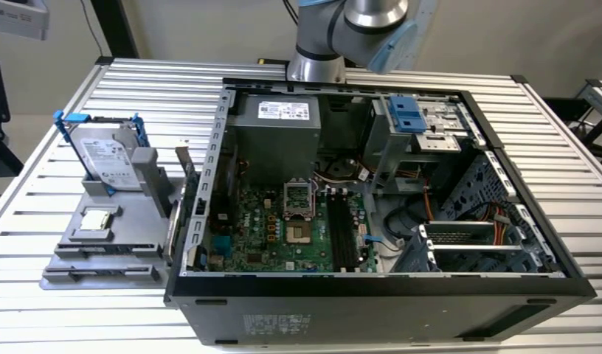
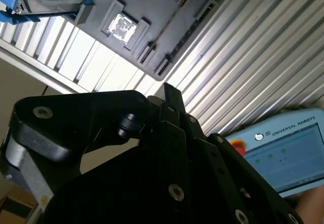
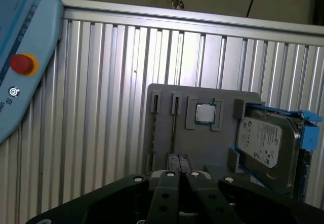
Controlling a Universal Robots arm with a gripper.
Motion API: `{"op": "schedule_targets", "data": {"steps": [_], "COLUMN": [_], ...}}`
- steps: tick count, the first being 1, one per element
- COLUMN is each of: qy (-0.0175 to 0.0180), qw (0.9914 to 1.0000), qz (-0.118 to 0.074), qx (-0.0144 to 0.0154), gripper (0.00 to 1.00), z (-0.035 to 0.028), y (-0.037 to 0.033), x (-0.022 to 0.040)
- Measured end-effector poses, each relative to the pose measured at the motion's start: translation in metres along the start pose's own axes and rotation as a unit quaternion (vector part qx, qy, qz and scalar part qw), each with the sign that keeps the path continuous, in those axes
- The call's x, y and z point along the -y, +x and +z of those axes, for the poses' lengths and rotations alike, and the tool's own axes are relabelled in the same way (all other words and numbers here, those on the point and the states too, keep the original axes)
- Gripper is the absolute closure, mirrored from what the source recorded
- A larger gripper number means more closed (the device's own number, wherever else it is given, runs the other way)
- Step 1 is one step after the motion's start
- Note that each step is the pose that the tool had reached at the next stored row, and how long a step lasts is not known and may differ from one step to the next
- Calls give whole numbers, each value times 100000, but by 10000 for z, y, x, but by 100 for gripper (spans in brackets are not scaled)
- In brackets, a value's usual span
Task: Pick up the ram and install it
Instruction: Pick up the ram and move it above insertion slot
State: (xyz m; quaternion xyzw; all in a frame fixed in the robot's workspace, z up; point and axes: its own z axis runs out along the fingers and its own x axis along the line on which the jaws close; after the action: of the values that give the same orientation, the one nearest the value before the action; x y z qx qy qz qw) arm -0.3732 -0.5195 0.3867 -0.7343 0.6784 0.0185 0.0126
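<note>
The ram (image 3: pixel 173 127) is a thin stick seen edge-on, standing in a slot of the grey holder (image 3: pixel 202 148); in the second wrist view the ram (image 2: pixel 172 16) is a fine line across that holder (image 2: pixel 152 6). My gripper (image 3: pixel 179 159) hovers above the holder's near edge, in line with the ram and apart from it. Its black fingers (image 3: pixel 167 183) are shut with nothing between them. The second wrist view has the gripper (image 2: pixel 169 89) well above the table. The arm (image 1: pixel 350 29) rises behind the open computer case (image 1: pixel 380 287), whose green board has black memory slots (image 1: pixel 342 236).
The grey holder (image 1: pixel 104 243) lies on the slatted table (image 1: pixel 45 310) at the exterior view's left, beside the case. It also carries a hard drive in a blue frame (image 1: pixel 109 158) and a processor chip (image 3: pixel 204 113). A blue teach pendant (image 3: pixel 17 57) is held up by a person's hand.
</note>
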Motion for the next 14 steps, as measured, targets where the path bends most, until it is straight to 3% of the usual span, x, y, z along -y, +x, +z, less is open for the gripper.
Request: {"op": "schedule_targets", "data": {"steps": [4, 5, 14], "qy": [3, 3, 3], "qw": [100000, 100000, 100000], "qz": [-2, 1, 0], "qx": [6, 4, 10], "gripper": [100, 0, 0], "z": [0, 0, 0], "y": [0, 0, 0], "x": [0, 0, 0]}}
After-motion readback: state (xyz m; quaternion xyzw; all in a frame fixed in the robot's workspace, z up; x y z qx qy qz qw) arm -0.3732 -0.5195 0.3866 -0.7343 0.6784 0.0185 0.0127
